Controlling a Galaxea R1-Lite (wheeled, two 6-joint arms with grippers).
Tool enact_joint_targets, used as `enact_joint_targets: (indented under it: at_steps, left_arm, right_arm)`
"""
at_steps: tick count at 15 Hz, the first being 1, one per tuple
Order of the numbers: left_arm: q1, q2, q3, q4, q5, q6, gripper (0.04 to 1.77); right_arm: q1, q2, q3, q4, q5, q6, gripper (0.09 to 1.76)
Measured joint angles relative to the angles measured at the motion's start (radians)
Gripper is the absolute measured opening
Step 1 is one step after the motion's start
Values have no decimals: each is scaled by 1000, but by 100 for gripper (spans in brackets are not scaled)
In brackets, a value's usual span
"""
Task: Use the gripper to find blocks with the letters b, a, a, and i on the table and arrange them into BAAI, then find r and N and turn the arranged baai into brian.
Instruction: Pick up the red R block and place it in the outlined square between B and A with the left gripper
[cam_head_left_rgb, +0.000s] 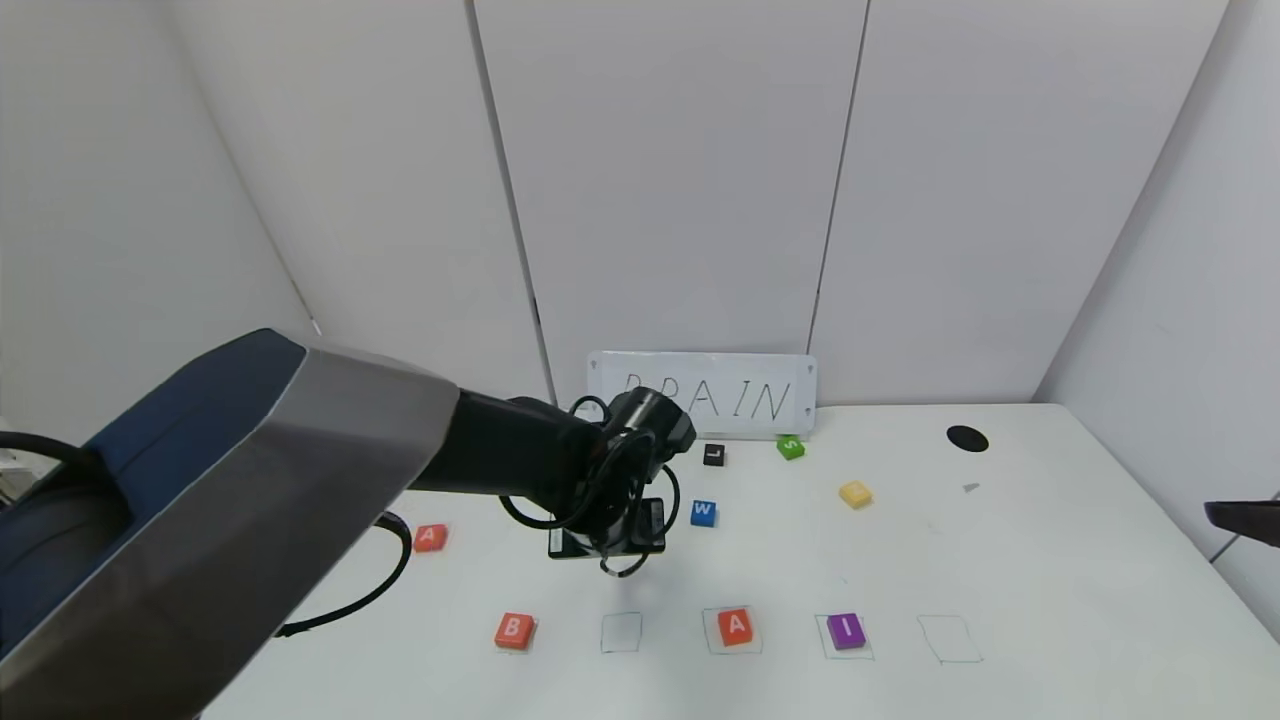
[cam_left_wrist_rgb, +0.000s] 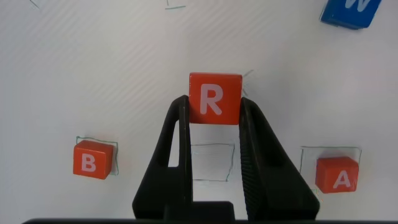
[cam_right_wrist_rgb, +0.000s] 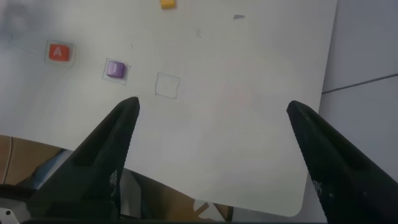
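Note:
My left gripper is shut on the orange-red R block, holding it above the table; the claw hides the R in the head view. Under it lies an empty pen outline, between the B block and an A block. The purple I sits right of that A. A second A lies apart at the left. The yellow N block rests farther back right. My right gripper is open and empty at the table's right edge.
A blue W, a black L and a green S lie behind the row. A lettered sign leans on the back wall. Another empty outline is right of the I. A round hole is at back right.

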Motion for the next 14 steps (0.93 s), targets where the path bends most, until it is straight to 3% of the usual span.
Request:
enact_joint_targets:
  at_steps: [6,10,14]
  left_arm:
    - [-80,-145,231,-62,6,-27,50]
    - [-119,-167,359,-179,15,-100,50]
    - [-139,-162,446,-249,32,-113,50]
  right_arm:
    - [13,3,5,0,-2,1,171]
    - [15,3,6,0,-2,1,171]
    - [17,4,7,0,-1,1,171]
